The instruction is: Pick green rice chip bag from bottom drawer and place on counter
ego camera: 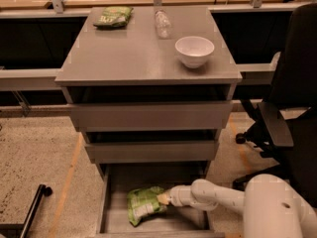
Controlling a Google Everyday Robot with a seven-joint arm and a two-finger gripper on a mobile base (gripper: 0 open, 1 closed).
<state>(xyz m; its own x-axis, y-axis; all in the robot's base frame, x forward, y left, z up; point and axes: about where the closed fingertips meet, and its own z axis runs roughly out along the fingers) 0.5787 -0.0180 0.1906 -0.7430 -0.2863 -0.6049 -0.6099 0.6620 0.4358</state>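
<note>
"Green rice chip bag (143, 206), where is it?"

"Being lifted, crumpled, off the floor of the bottom drawer (115, 191), low in the frame. The drawer is pulled out. The gripper (163, 199) reaches in from the lower right and grips the bag's right edge."

"Has it got a hold?"

"Yes, it is clenched on the bag, not only resting against it."

"Then how should the pick go?"

"My judgement: keep a firm bite on the crinkled edge, since thin foil slips easily. Lift straight up only a little, because the middle drawer front (151, 150) sits close above. Draw the bag out toward the bottom of the frame before rising."

"And after that?"

"The counter (133, 53) has bare space in its middle and left. Keep away from the white bowl (194, 50) at its right, the clear bottle (162, 24) behind, and the darker green bag (113, 17) at the upper left."

"Anything in the arm's way?"

"A black office chair (292, 98) stands close at the right, so the arm has little room there."
</note>
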